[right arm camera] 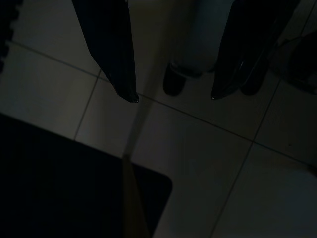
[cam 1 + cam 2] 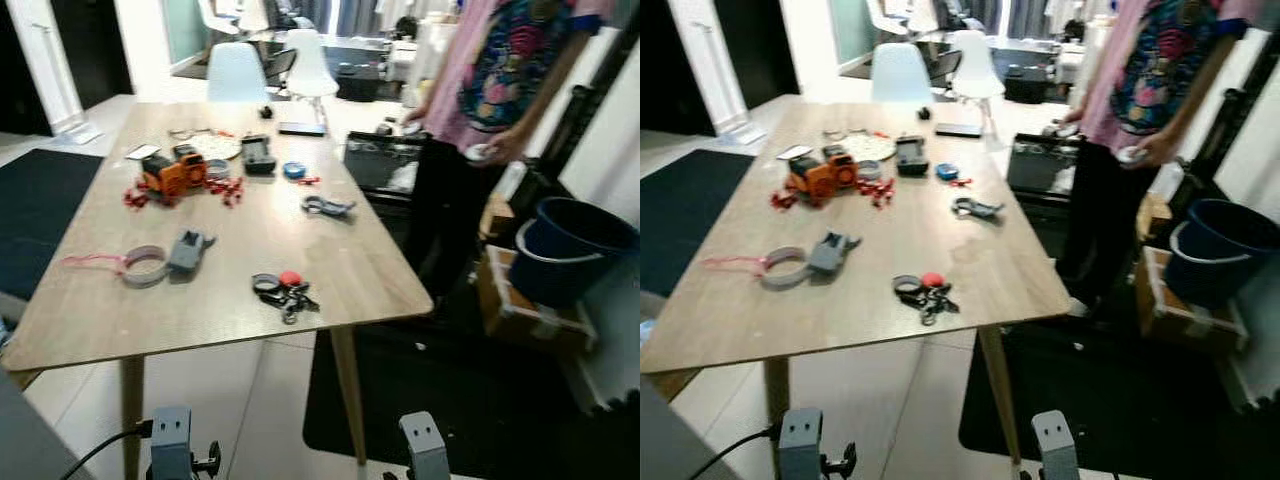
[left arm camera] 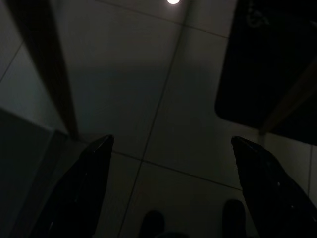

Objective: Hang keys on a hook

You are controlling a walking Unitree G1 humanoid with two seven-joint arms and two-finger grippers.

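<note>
Both pairs of jaws stand apart and hold nothing. The left gripper (image 3: 171,144) and the right gripper (image 1: 174,99) hang low beside the robot, each pointing down at pale floor tiles (image 3: 163,89) in dim shade, below the level of the tabletop. A dark mat (image 1: 59,188) lies on the tiles near the right gripper.

The keys (image 2: 285,290), a dark bunch with a round red tag, lie flat on the wooden table (image 2: 240,330), near its front edge and a little towards its right corner. They are well apart from both grippers, up on the tabletop in front of the robot.

A grey tape roll (image 2: 145,266) lies to the left of the keys. An orange toy vehicle (image 2: 173,173) sits further back. A person (image 2: 490,110) stands by the table's far right side, next to a dark blue bucket (image 2: 570,250).
</note>
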